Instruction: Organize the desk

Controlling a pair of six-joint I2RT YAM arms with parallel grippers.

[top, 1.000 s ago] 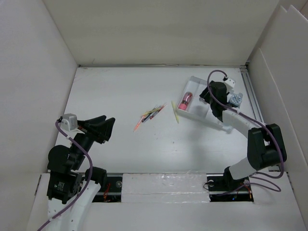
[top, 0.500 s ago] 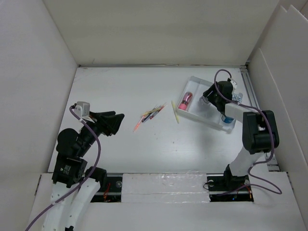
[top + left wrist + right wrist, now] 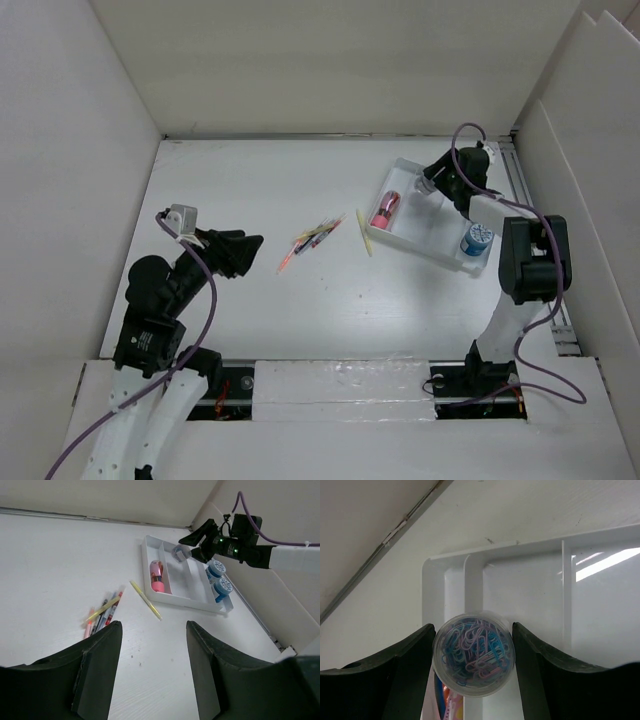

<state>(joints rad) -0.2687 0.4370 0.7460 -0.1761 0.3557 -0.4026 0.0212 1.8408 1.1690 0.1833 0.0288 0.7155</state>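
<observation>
Bright, even white light fills all three views, seemingly from overhead. From above, the desk (image 3: 260, 190) and the walls (image 3: 330, 70) around it are nearly the same pale white, with only a faint, soft shadow along the near side of the tray (image 3: 438, 248). The walls splay outward toward the picture's edges. In the left wrist view, the dark left gripper (image 3: 153, 635) fills the bottom, slightly soft, with a dull sheen; the desk beyond looks clear. In the right wrist view, a hard streak of glare crosses the tray at right. The jar of paper clips (image 3: 473, 652) is fairly sharp, and the right gripper (image 3: 473, 645) around it is dark and blurred.
</observation>
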